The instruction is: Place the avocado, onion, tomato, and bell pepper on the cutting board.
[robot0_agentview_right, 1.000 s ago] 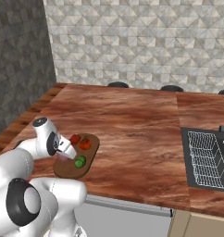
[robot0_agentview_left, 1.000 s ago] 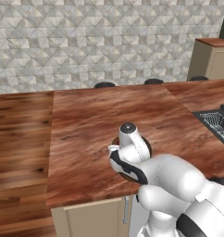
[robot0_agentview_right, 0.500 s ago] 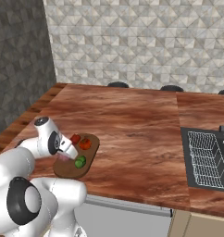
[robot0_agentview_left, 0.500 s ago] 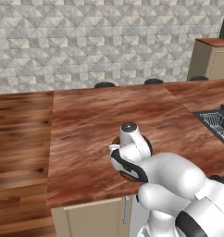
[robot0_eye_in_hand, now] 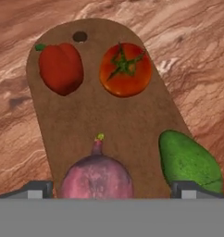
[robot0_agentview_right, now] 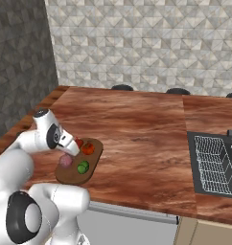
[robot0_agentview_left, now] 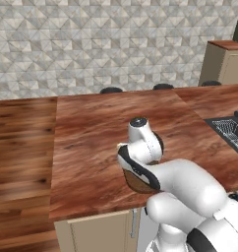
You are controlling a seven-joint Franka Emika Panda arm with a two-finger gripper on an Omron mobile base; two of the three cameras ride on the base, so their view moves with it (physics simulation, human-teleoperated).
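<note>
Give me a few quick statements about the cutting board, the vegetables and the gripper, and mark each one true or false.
1. All four vegetables lie on the cutting board. True.
2. The gripper is shut on the onion. False: its jaws stand open either side of the onion, gripping nothing.
3. The tomato sits beside the bell pepper at the end of the board with the hole. True.
4. The avocado lies on the countertop, well clear of the board. False: it rests on the board's edge next to the onion.
5. A sink with a wire rack is set into the counter. True.
</note>
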